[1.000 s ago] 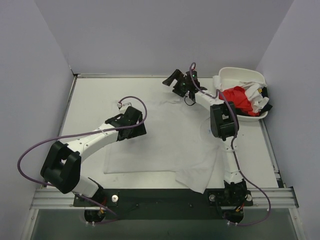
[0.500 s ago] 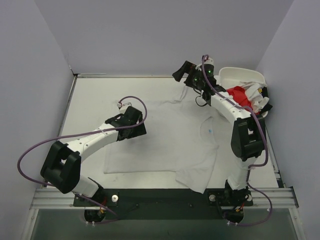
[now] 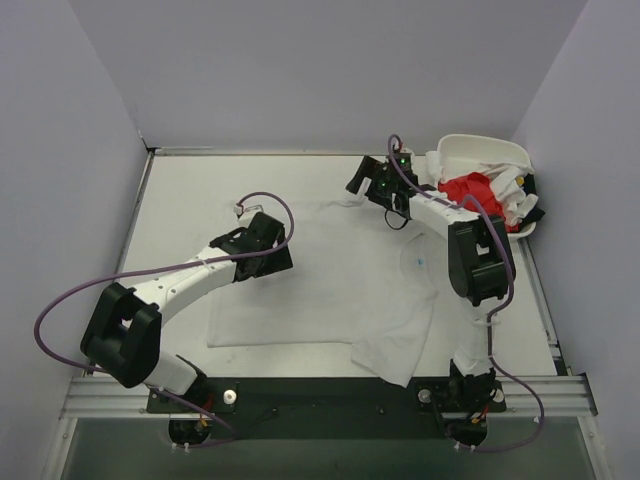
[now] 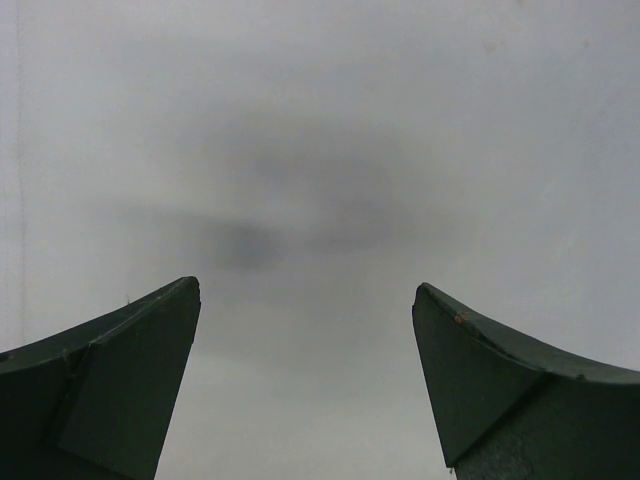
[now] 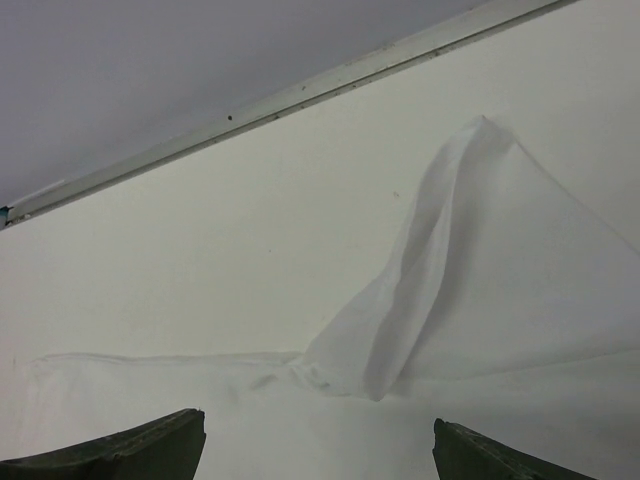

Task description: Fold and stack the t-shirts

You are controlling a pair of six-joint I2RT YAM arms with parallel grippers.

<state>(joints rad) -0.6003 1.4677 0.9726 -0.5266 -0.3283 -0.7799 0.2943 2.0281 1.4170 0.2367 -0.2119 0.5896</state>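
Spread flat at centre frame on the bench: 1 white t-shirt, blue neck label right of centre, 1 sleeve rumpled at lower right. At centre left, left fingers spread wide, low over its cloth, holding nothing. At upper centre, right fingers likewise parted and empty, before a peaked fold at the shirt's far edge. At upper right, tub with red t-shirt among white ones.

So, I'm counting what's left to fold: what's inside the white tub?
In the tub, a bright red t-shirt lies bunched among crumpled white shirts. How many white ones there are, and anything beneath the pile, is covered.
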